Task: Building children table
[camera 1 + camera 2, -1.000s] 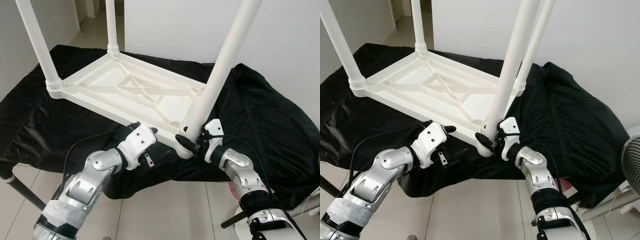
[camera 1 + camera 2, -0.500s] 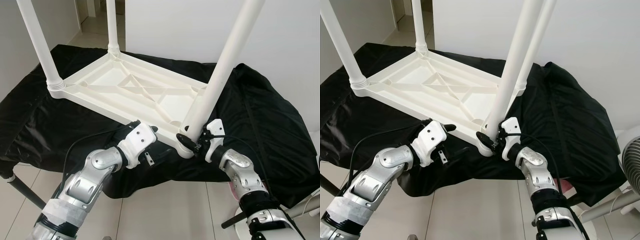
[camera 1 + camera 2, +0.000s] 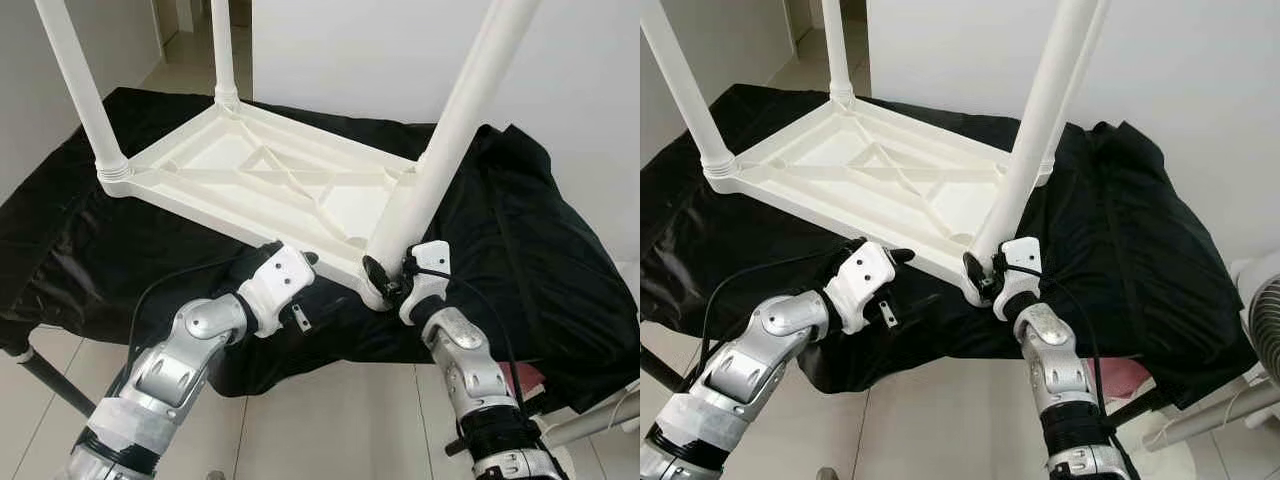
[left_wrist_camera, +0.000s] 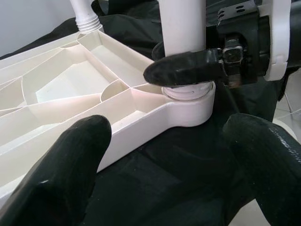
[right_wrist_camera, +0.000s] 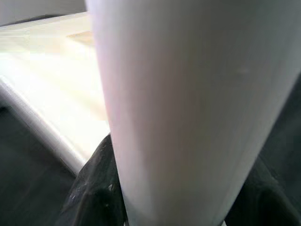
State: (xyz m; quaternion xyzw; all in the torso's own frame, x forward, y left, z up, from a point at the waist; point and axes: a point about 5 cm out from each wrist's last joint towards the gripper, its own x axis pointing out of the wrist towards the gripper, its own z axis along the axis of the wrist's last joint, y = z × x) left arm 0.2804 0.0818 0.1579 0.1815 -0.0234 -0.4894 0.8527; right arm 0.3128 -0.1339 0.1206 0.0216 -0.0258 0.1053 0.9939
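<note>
White kids' table [image 3: 270, 185] lies upside down on black cloth [image 3: 520, 240] over a stand, legs up. Right gripper [image 3: 385, 280] is clamped round the near-right leg [image 3: 445, 140] just above its socket at the table corner; one finger [image 4: 188, 66] wraps the leg's base. Left gripper [image 3: 300, 262] sits w/ fingers spread, nothing held, at the table's near edge, just beside that corner.

One white plastic tabletop [image 3: 270, 180], upside down on one black cloth [image 3: 520, 240]. Four white legs: near-right [image 3: 450, 130], far-right [image 3: 1077, 62], near-left [image 3: 80, 90], far-left [image 3: 224, 50]. Two grippers: left gripper [image 3: 298, 262], right gripper [image 3: 385, 278].
</note>
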